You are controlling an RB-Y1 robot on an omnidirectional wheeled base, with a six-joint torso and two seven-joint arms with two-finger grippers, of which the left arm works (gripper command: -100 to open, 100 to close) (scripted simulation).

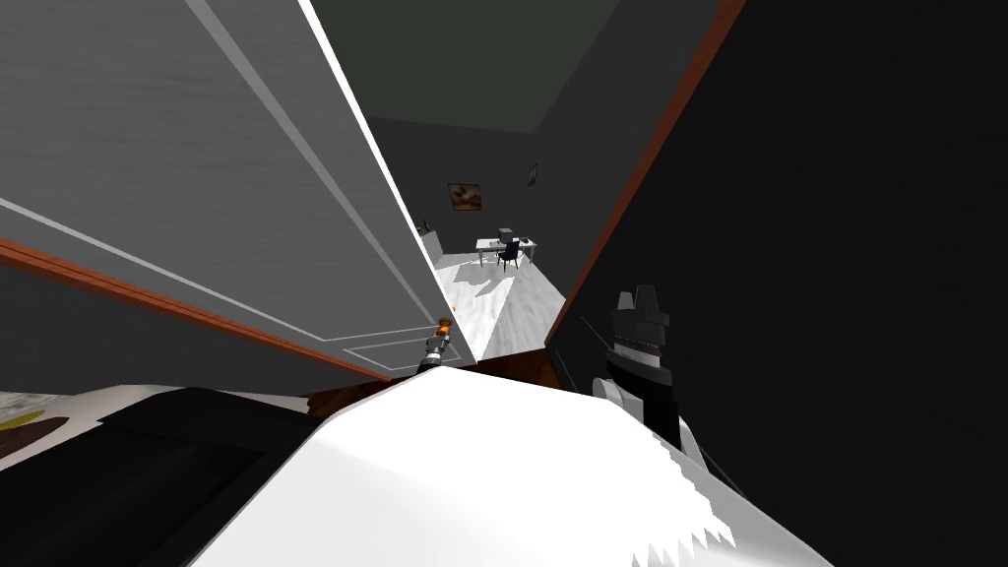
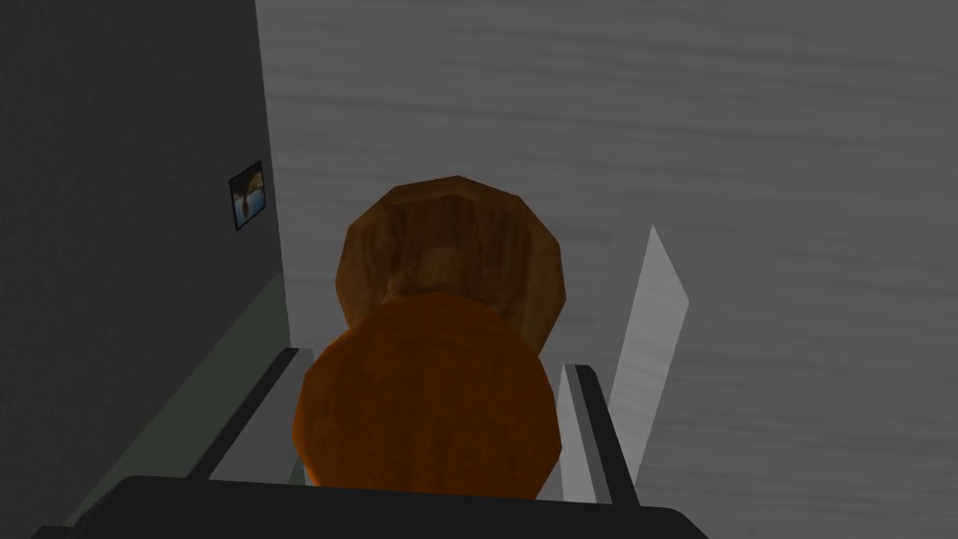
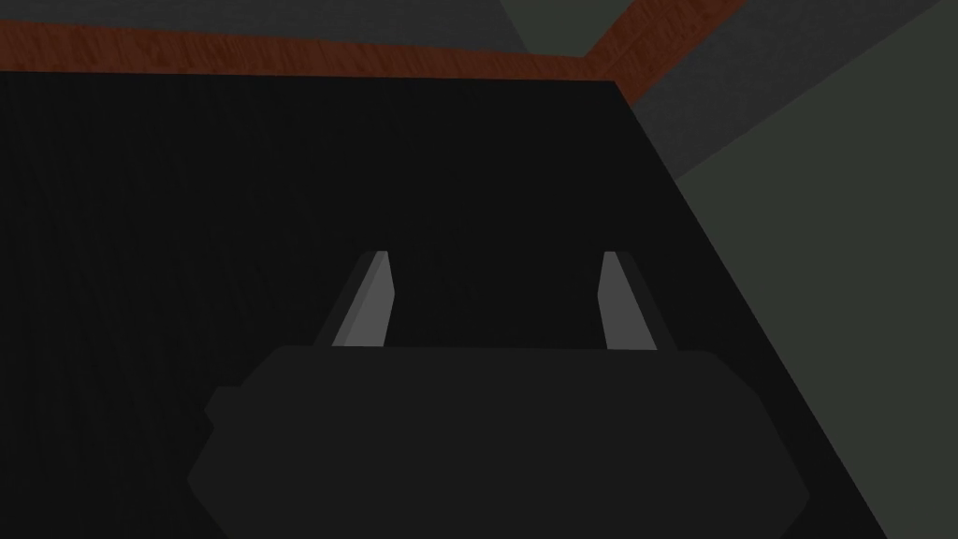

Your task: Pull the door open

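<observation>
The left gripper [image 2: 430,379] is open around the knob [image 2: 428,402], a finger [image 2: 582,421] to each side of the orange disc. The knob's stem runs straight out of the door [image 2: 748,187] toward the palm, so its long axis is square to the door face and in line with the gripper. In the head view the knob [image 1: 444,324] sits low on the free edge of the grey panelled door [image 1: 246,197], just above the left gripper [image 1: 437,346].

The door is ajar, its free edge turned toward me and a lit floor [image 1: 502,305] showing in the gap. So the pull looks part done. Next the hand must close on the knob and draw back in an arc around the hinges, out of sight on my left, without twisting off the knob.

The right gripper [image 3: 494,281] is released, facing a dark wall [image 1: 837,246].
</observation>
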